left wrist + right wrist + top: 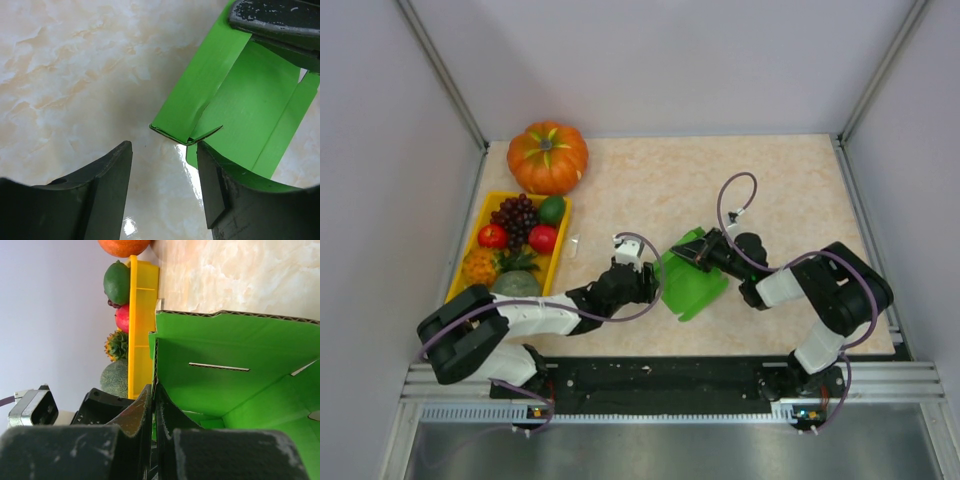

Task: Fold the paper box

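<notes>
The paper box [695, 285] is a bright green card sheet, partly folded, lying mid-table between the two arms. My right gripper [694, 253] is at its far edge, shut on an upright wall of the paper box [235, 345]; the card edge is pinched between the jaws of the right gripper [154, 390]. My left gripper [651, 284] is at the box's left side. In the left wrist view the left gripper [162, 150] stands open over bare table, just short of a folded corner of the paper box [250, 100]. Its right finger [225, 195] covers part of the green card.
An orange pumpkin [548, 157] sits at the back left. In front of it stands a yellow tray [495, 196] with several fruits. A small white object [574, 245] lies between tray and left gripper. Walls close the table on three sides.
</notes>
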Available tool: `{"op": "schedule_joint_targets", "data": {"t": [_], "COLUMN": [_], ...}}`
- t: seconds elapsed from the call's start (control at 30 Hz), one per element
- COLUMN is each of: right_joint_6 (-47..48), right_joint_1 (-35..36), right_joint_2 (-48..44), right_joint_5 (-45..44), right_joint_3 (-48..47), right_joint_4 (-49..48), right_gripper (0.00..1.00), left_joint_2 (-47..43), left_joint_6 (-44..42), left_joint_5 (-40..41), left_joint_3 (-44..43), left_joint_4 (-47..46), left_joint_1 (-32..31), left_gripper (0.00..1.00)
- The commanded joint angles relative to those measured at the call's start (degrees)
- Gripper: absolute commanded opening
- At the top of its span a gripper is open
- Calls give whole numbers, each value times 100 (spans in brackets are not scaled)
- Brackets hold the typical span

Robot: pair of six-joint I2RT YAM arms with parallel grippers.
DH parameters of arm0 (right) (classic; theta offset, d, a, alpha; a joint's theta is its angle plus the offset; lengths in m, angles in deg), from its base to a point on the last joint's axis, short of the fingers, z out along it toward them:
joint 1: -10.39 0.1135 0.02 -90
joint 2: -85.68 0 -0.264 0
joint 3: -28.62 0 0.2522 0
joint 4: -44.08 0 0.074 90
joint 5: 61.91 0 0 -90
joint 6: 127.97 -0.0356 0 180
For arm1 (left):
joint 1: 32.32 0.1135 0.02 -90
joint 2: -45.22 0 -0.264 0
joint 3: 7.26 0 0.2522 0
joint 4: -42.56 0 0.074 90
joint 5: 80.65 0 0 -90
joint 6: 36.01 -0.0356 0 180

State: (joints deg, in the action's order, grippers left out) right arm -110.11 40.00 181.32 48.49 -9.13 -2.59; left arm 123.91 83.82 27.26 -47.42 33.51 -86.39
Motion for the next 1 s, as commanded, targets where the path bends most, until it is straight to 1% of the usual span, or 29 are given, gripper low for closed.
{"op": "schedule_joint_targets", "data": {"t": [0.0, 0.13, 0.2, 0.23, 0.33, 0.5, 0.53, 0.67, 0.73, 0.77, 0.83, 0.87, 0.9, 0.97], "right_joint_6": [-2, -19, -37, -46, -81, -178, -204, -484, -608, -704, -810, -898, -898, -829], "right_joint_1": [212, 247, 256, 256, 283, 353, 370, 493, 555, 590, 686, 730, 757, 827], "right_joint_2": [-177, -168, -168, -159, -168, -203, -194, -186, -203, -212, -360, -431, -510, -905], "right_joint_5": [60, 25, 8, 8, -1, -107, -124, -378, -475, -563, -677, -809, -871, -1107], "right_joint_3": [-44, -27, -18, -27, -1, 61, 70, 157, 175, 175, 158, 158, 149, 131], "right_joint_4": [-145, -163, -171, -172, -189, -189, -180, -180, -137, -102, 178, 319, 538, 995], "right_gripper": [0, 0, 0, 0, 0, 0, 0, 0, 0, 0, 0, 0, 0, 0], "left_joint_2": [76, 58, 67, 84, 163, 295, 322, 471, 585, 638, 813, 884, 997, 1086], "left_joint_6": [357, 445, 489, 489, 454, 419, 410, 419, 367, 279, 139, 25, -46, -291], "left_joint_5": [362, 511, 625, 678, 854, 1153, 1284, 1794, 2013, 2276, 2532, 2881, 3006, 3322], "left_joint_3": [-200, -226, -261, -279, -349, -524, -542, -718, -806, -832, -937, -981, -1025, -991], "left_joint_4": [-496, -470, -453, -427, -374, -154, -136, 171, 233, 233, 259, 277, 268, 49], "left_joint_1": [-43, -87, -96, -96, -104, -139, -148, -210, -271, -306, -412, -456, -543, -596], "left_gripper": [61, 61, 57, 52, 45, 36, 35, 26, 23, 20, 12, 9, 0, 0]}}
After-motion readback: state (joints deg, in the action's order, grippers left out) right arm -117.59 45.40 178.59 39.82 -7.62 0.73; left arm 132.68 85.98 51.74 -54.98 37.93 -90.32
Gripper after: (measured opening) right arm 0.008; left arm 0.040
